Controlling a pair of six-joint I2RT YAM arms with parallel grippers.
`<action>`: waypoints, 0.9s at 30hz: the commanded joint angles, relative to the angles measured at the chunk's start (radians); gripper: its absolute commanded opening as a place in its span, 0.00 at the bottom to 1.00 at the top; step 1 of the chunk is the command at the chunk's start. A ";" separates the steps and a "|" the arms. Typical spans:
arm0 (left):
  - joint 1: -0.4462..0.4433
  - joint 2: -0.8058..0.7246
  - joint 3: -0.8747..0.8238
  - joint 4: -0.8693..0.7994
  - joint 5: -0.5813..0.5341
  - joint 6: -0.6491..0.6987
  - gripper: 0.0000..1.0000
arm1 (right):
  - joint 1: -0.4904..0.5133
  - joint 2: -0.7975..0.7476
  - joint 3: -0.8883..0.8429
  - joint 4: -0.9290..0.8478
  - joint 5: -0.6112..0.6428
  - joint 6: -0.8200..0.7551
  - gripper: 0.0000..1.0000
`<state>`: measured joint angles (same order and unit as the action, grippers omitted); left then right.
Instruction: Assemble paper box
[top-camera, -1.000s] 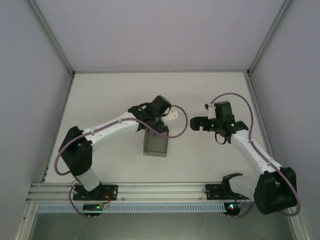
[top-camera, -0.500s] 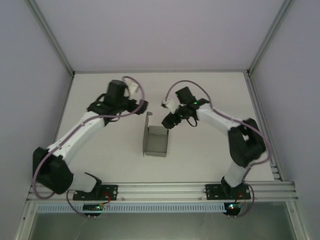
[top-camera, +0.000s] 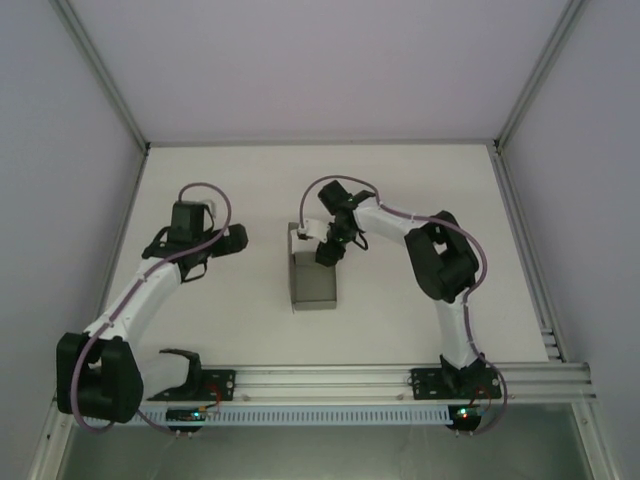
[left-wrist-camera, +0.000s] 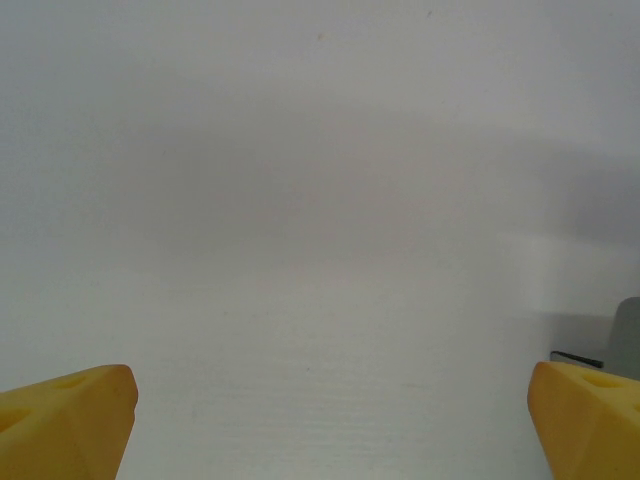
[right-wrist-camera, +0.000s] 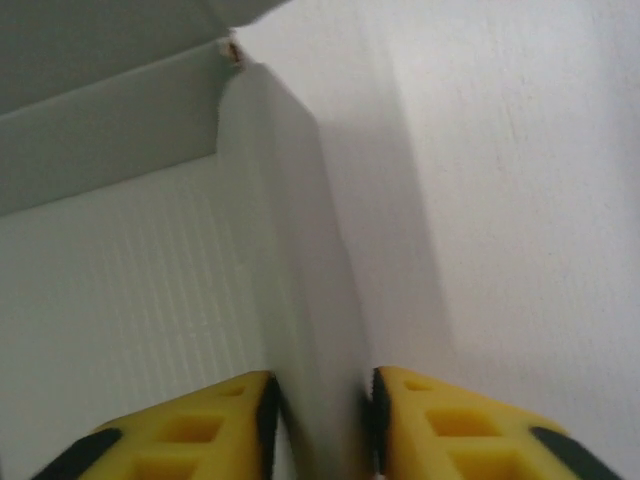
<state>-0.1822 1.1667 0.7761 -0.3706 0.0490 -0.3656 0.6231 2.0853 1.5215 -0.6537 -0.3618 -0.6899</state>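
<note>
From above, you see the box (top-camera: 313, 285) on the table (top-camera: 230, 180), its long axis running near to far. Your right gripper (top-camera: 328, 250) sits at its far right corner, with the arm reaching in from the right. The left gripper (top-camera: 236, 240) hangs well apart to the left. At the left wrist, the jaws gape, gripping nothing. At the right wrist, the jaws pinch the box's right wall, which runs straight away from them.

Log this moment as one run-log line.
paper box: on table, top open | left gripper: jaws wide open, off the box | right gripper: jaws clamping one box wall
</note>
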 joint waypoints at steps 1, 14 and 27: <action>0.012 -0.030 -0.001 0.044 0.032 -0.023 1.00 | 0.014 0.037 0.023 0.009 0.029 0.013 0.23; 0.019 0.024 -0.026 0.072 0.051 -0.043 0.99 | 0.131 -0.041 -0.120 0.013 0.682 0.749 0.00; 0.020 0.098 -0.001 0.106 0.130 -0.018 1.00 | 0.167 -0.141 -0.202 -0.098 0.701 1.086 0.25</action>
<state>-0.1699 1.2598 0.7582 -0.2955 0.1322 -0.3939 0.7994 1.9900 1.3521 -0.7109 0.3775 0.3340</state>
